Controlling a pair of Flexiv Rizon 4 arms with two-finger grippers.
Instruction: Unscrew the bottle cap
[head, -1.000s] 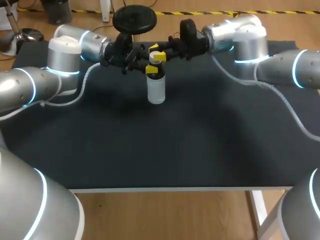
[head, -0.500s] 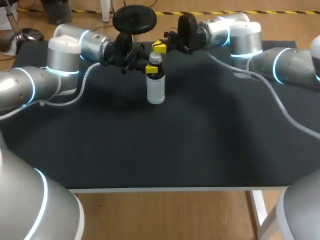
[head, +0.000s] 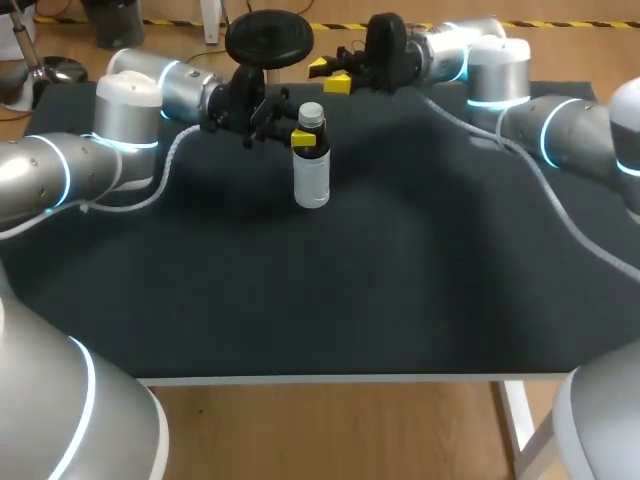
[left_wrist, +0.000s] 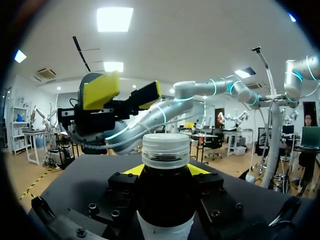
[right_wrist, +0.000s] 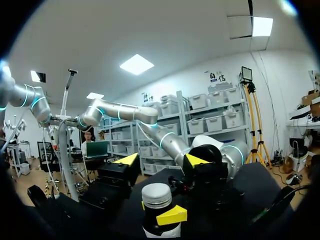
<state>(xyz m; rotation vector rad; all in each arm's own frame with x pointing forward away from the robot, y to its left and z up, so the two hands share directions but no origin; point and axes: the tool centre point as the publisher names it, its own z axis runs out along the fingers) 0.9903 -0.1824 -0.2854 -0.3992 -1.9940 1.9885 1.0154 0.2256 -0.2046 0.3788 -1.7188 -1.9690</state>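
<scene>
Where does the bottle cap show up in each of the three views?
Head view: the cap tops the bottle at the table's far middle, its neck in the left gripper.
Left wrist view: the cap is straight ahead, just above the gripper's yellow tips.
Right wrist view: the cap is ahead of and under the open right gripper.
Shared landmark: the left gripper's yellow tips at the bottle's neck.

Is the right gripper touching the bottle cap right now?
Apart. The head view shows the right gripper off to one side beyond the cap, with a strip of dark table visible between its yellow tips and the cap.
</scene>
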